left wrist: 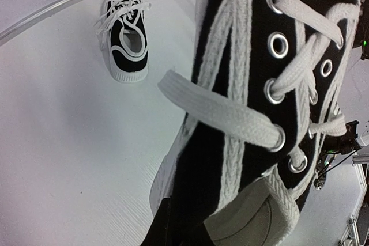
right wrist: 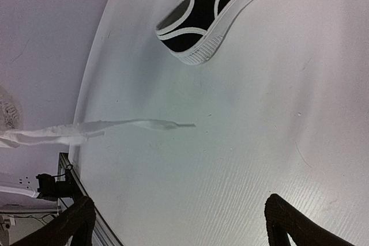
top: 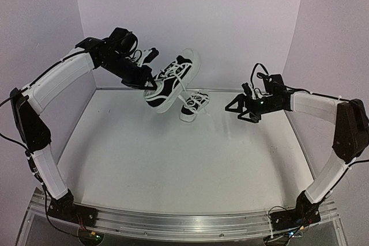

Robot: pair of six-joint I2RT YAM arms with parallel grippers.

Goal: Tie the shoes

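The white worktop (top: pixel 173 165) is seen with both arms bolted at its near edge. The left arm (top: pixel 57 79) is raised steeply from the near left corner, bent at the elbow beside the left edge, and stretched over towards the far edge, with the wrist angled downward. The right arm (top: pixel 323 108) is lifted from the near right corner, folded at the right edge, and reached inward at a lower height, roughly level. One black and white shoe, the lifted shoe (top: pixel 173 79), is held in the air above the far part of the worktop, left of the middle, tilted with the toe upward. The second shoe (top: pixel 193 103) is set on the worktop close to the far edge, just below and to the right of the first. The left gripper (top: pixel 150 83) is clamped tight on the heel end of the lifted shoe. The right gripper (top: pixel 241 110) is spread wide with nothing held, right of the second shoe and apart from it. A loose lace end (right wrist: pixel 138 124) is seen hanging above the worktop in the right wrist view.
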